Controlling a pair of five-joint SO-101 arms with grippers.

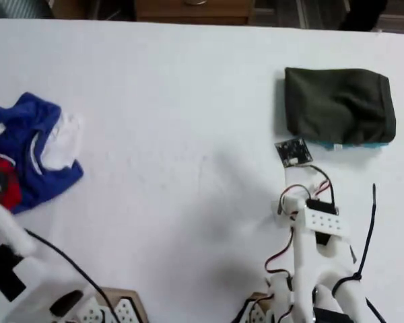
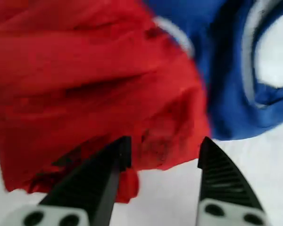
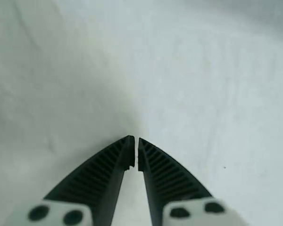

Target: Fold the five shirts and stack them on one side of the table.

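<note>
The table [image 1: 188,81] is plain white. The folded shirt [image 1: 340,105] is dark olive green, with a turquoise edge [image 1: 363,145] beneath. The blue shirt [image 1: 20,134] has white neck trim; the red shirt [image 2: 85,70] is plain. The left gripper [image 2: 165,140] and right gripper [image 3: 136,140] are ribbed black on white bases.

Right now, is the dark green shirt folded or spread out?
Folded: the dark green shirt lies as a compact, thick rectangle.

- Bright, even light washes the white table [image 1: 175,87].
- The folded dark shirt [image 1: 339,106] casts a thin shadow along its edge facing the blue shirt [image 1: 27,145].
- A soft grey shadow spreads beside the right arm [image 1: 303,256] near that folded shirt.
</note>
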